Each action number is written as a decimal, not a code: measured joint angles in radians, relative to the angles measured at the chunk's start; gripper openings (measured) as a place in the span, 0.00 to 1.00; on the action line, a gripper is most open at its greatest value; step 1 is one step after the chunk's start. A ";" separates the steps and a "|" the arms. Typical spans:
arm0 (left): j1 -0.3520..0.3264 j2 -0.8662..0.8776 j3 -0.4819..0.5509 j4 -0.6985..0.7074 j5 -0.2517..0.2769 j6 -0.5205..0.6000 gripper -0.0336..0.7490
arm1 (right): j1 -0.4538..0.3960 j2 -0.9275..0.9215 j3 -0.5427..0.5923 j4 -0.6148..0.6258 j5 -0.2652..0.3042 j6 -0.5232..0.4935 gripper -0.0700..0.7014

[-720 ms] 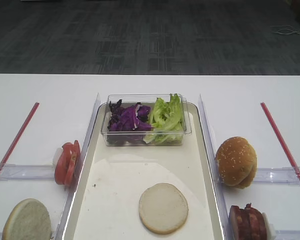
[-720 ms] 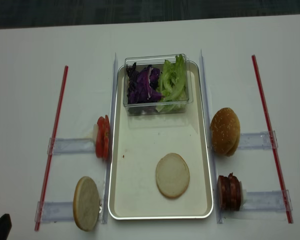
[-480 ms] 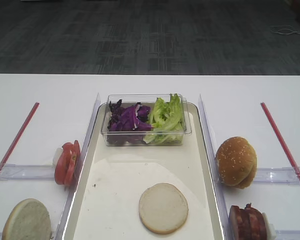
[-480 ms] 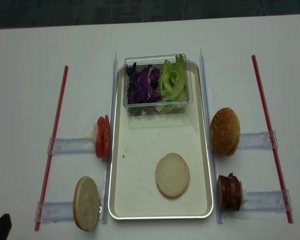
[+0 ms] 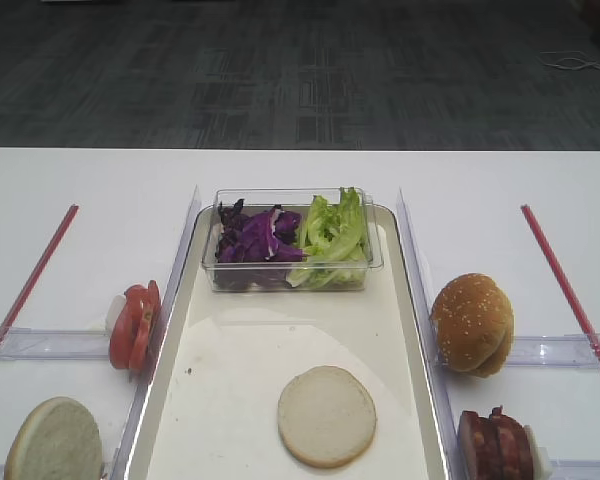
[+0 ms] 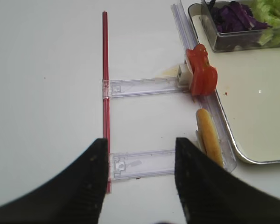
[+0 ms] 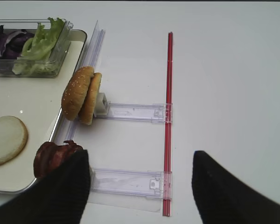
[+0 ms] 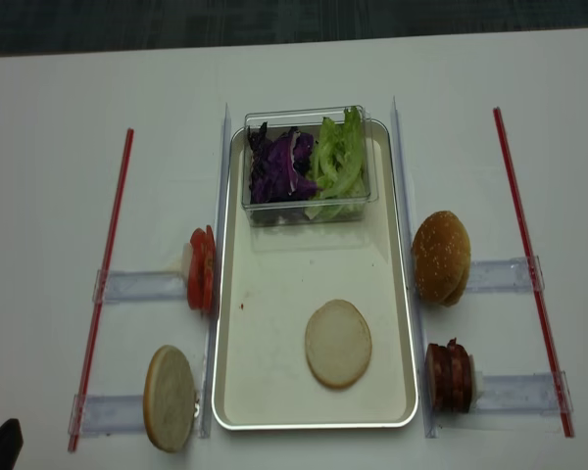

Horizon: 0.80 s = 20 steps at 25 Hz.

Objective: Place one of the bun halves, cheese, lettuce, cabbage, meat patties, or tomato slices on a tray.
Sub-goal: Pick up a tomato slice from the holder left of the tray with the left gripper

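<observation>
Currently:
- Tray (image 8: 233, 294): centre of the desk; one flat bun half (image 8: 338, 343) lies on it toward the near end.
- Tub (image 8: 305, 164): far end of tray, cabbage (image 8: 277, 166) left, lettuce (image 8: 339, 157) right; both soft, loose, light.
- Tomato slices (image 8: 202, 268): on edge in a rack off the tray's left edge; wet, slippery, fragile, so best pinched lightly across the faces from above.
- Spare bun half (image 8: 169, 398): near-left rack; light, squashy.
- Sesame buns (image 8: 441, 258): right rack.
- Patties (image 8: 451, 376): near-right rack; firmer, heavier.
- Left gripper (image 6: 139, 179): jaws apart, empty, near left racks.
- Right gripper (image 7: 141, 184): jaws apart, empty, beside patties.
</observation>
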 joint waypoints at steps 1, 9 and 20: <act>0.000 0.000 0.000 0.000 0.000 0.000 0.49 | 0.000 0.000 0.000 0.000 0.000 0.000 0.71; 0.000 0.000 0.000 0.000 0.000 0.000 0.49 | 0.000 0.000 0.000 0.000 0.000 0.000 0.71; 0.000 0.000 0.000 0.000 0.000 0.000 0.49 | 0.000 0.000 0.000 0.000 0.000 0.000 0.71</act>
